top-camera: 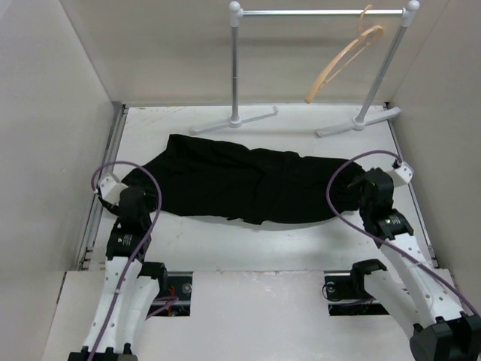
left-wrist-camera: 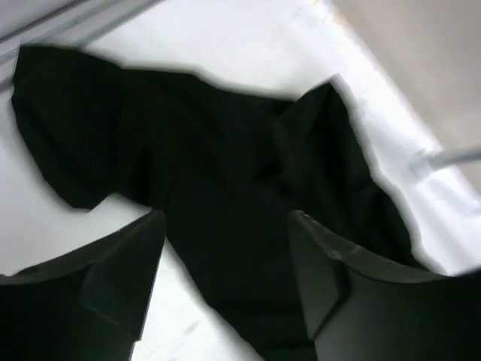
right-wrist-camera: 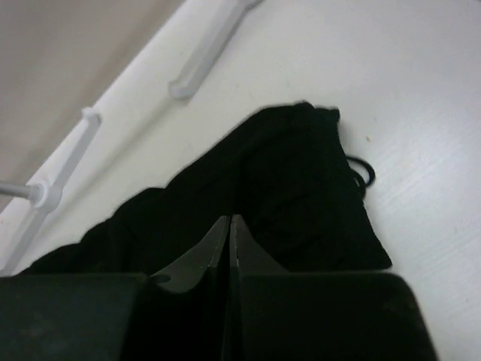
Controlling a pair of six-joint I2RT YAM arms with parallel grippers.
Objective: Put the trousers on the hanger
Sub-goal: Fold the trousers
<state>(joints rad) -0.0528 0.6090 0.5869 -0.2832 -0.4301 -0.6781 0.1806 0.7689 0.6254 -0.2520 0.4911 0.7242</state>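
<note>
Left claw (left-wrist-camera: 227,219) hangs spread wide well above the trousers (top-camera: 240,184); right claw (right-wrist-camera: 229,222) is clenched at their other end — the pick-up stage, I'd say. Next comes a firm pinch, then a lift toward the hanger (top-camera: 342,64) — well ahead, on the rail (top-camera: 316,12).

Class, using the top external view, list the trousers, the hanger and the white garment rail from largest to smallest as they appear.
1. trousers: the broadest solid shape.
2. garment rail: spans almost as wide, but it is thin and stands farther back, so places 1 and 2 are unsure.
3. hanger: clearly smallest.
</note>
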